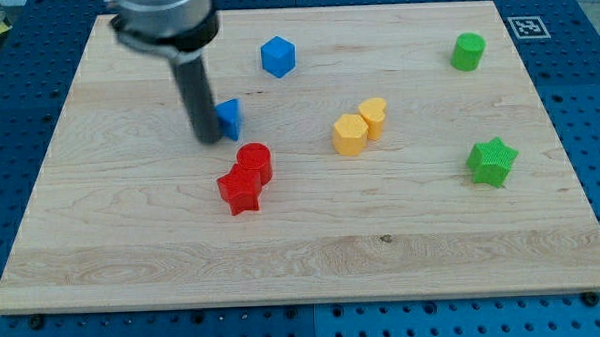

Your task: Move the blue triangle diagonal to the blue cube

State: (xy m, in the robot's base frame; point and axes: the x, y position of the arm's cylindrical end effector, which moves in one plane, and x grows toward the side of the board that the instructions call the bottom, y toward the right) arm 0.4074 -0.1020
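there are no jaws here, only a rod, so nothing is held; my tip (210, 139) sits against the left side of the blue triangle (229, 118), which lies below and left of the blue cube (277, 56). a push off its centre would likely spin it aside. drifting downward could nudge the red cylinder (255, 162) and red star (240, 192) just below

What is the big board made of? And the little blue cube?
The board looks like pale wood with a smooth, dull finish: you can see grain lines and plank seams. The blue cube seems matte plastic, with even colour and no shine, though I can't be certain.
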